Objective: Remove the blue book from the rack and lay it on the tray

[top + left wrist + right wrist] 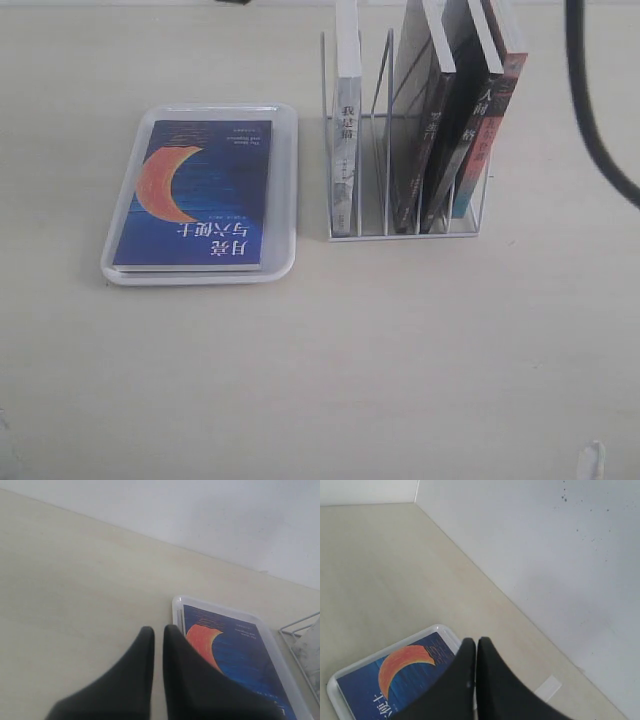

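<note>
The blue book point(195, 200), with its orange crescent moon face up, lies flat inside the white tray point(290, 130) on the left of the table. To its right stands the white wire rack point(405, 236). Only the dark tip of a gripper shows at the top edge of the exterior view. In the left wrist view my left gripper point(159, 630) is shut with nothing in it, hovering beside the tray point(176, 605) and the book point(235, 650). In the right wrist view my right gripper point(476, 641) is shut and empty, above the tray's corner point(442, 629) and the book point(405, 675).
The rack holds a white-spined book point(346, 130), two black-spined books point(432, 140) and a red-and-teal-spined book point(500, 100). A black cable point(590, 100) hangs at the right. A wall borders the table's far side point(545, 555).
</note>
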Controlling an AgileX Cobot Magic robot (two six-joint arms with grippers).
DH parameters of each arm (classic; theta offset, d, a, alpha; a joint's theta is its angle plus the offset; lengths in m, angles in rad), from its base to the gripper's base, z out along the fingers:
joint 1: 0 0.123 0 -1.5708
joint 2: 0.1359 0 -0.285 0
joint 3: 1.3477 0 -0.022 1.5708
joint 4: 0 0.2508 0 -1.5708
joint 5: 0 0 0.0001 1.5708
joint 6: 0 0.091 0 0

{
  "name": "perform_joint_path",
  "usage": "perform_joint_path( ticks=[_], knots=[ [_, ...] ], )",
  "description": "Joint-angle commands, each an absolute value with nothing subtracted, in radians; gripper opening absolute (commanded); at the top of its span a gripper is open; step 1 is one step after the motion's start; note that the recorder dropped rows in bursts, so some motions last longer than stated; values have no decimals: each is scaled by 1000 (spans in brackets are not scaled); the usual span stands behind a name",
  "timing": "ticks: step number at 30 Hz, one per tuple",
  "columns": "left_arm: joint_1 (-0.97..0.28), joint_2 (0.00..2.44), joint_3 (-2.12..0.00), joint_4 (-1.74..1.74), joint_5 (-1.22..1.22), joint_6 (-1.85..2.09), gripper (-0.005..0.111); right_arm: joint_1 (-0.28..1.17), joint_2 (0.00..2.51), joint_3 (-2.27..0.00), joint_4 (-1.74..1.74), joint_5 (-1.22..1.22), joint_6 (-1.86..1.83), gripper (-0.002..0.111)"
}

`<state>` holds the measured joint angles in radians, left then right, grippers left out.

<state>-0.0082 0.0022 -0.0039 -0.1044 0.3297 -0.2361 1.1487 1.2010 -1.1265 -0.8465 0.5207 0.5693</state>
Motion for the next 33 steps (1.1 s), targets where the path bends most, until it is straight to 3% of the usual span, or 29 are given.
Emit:
perform_joint_path(
  ticks=[1, 17, 23, 29, 33],
  knots=[
    [-12, 0, 0, -110, 315, -235, 6, 1149, 1184, -1133, -842, 520, 575, 0],
    [-12, 0, 0, -110, 315, -235, 6, 1149, 1164, -1129, -849, 527, 573, 0],
    [-12, 0, 0, -110, 315, -235, 6, 1111, 1039, -1116, -836, 792, 584, 0],
    [-12, 0, 0, -110, 315, -235, 6, 649, 700, -664, -836, 66, 689, 0],
    [-12, 0, 0, -110, 315, -235, 6, 413, 413, -384, -824, -62, 701, 0]
  ],
)
